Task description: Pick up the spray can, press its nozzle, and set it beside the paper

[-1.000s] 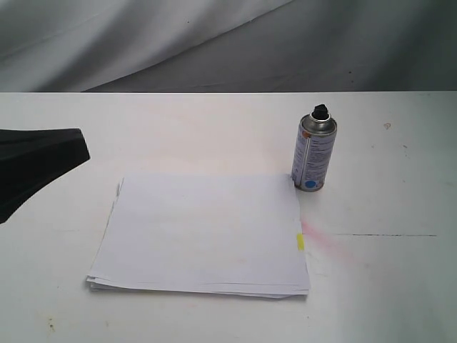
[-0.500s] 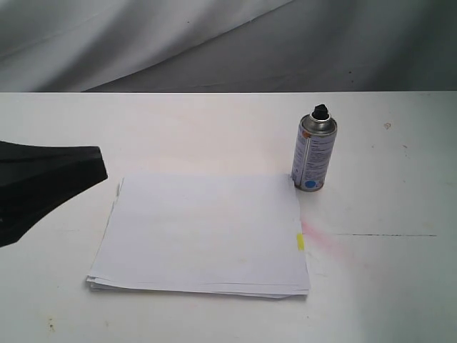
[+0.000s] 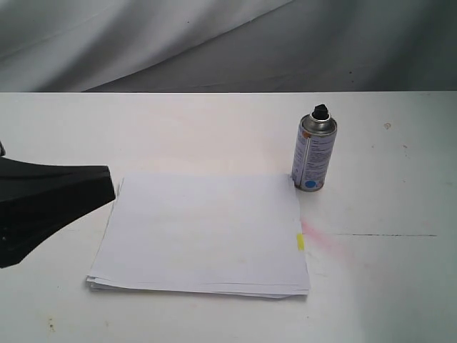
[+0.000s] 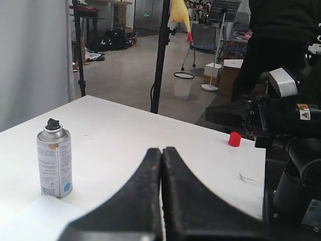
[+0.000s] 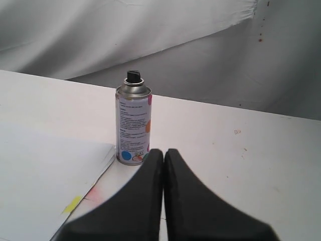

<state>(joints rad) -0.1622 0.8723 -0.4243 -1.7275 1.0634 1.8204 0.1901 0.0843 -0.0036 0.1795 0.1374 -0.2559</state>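
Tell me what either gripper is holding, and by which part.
Nothing. Both the left gripper and right gripper are shut and empty; the spray can stands free beside the paper.

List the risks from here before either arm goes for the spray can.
1. The left claw and right claw are both shut. Arriving that way could knock over the upright spray can.
2. The left claw sits at the left edge of the paper, and the can stands off its far right corner. A low crossing might drag the paper along.
3. The nozzle is small, so an off-centre press may tip the can.
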